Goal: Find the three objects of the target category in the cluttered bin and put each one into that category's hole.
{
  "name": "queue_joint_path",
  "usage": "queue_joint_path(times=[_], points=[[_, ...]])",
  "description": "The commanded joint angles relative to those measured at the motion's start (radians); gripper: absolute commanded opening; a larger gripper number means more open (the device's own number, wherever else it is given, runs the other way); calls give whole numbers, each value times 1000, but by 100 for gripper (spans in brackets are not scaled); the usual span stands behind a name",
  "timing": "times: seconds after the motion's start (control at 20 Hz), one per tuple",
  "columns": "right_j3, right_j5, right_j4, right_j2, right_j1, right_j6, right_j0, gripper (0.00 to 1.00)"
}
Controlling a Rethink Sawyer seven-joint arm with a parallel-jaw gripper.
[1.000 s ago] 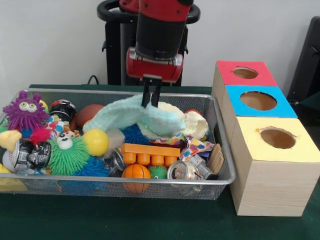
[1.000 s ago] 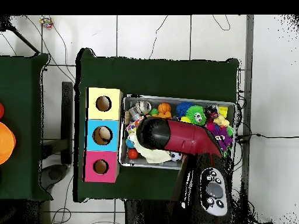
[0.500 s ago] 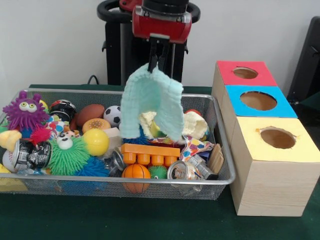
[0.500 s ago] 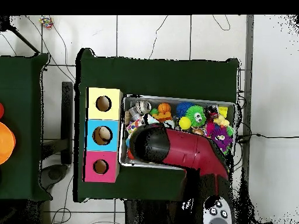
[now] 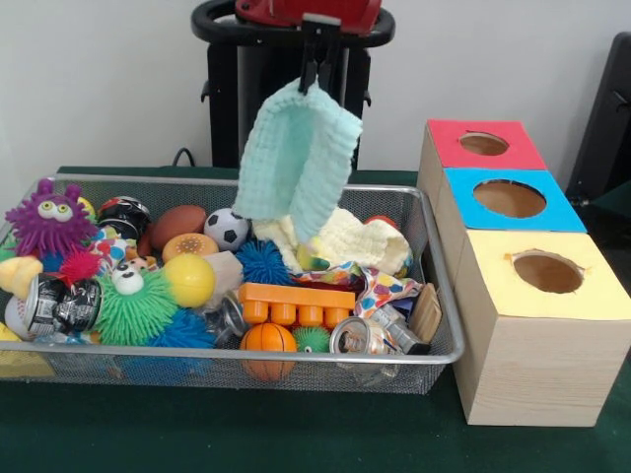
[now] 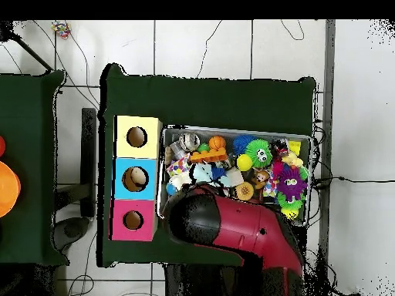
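My gripper [image 5: 315,79] is high above the back of the wire-mesh bin [image 5: 148,349], shut on the top edge of a mint-green cloth [image 5: 296,163]. The cloth hangs free, its lower edge just above the clutter. A pale yellow cloth [image 5: 357,242] lies in the bin below it. A white polka-dot cloth [image 5: 382,289] lies near the bin's right end. The yellow-panelled box's round hole [image 5: 547,272] is to the right, nearest the camera. In the overhead view my arm [image 6: 224,223] covers the bin's lower left and hides the gripper and part of the held cloth; the yellow box's hole [image 6: 136,137] shows at the left.
The blue-panelled box [image 5: 510,198] and the red-panelled box [image 5: 483,144] stand behind the yellow one. The bin holds spiky rubber toys [image 5: 133,305], balls [image 5: 188,280], crushed cans [image 5: 360,337], an orange brick [image 5: 296,301] and a purple monster toy [image 5: 49,219].
My gripper has risen with the mint-green cloth, pulling it from lying across the clutter to hanging free. In the overhead view the arm has drawn back toward the base.
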Motion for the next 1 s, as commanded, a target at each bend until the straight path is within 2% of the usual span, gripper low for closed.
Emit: queue_joint_path(times=[0.05, 0.25, 0.35, 0.5, 0.65, 0.85, 1.0], points=[[-55, 44, -10, 31, 113, 200, 71, 0], [-196, 89, -8, 18, 217, 217, 120, 0], [-237, 148, 6, 15, 241, 221, 136, 0], [-273, 183, 4, -23, 253, 247, 180, 0], [-254, 172, 26, -31, 248, 255, 191, 0], [-130, 86, 109, 31, 193, 215, 128, 0], [-73, 54, 106, 27, 162, 170, 101, 0]])
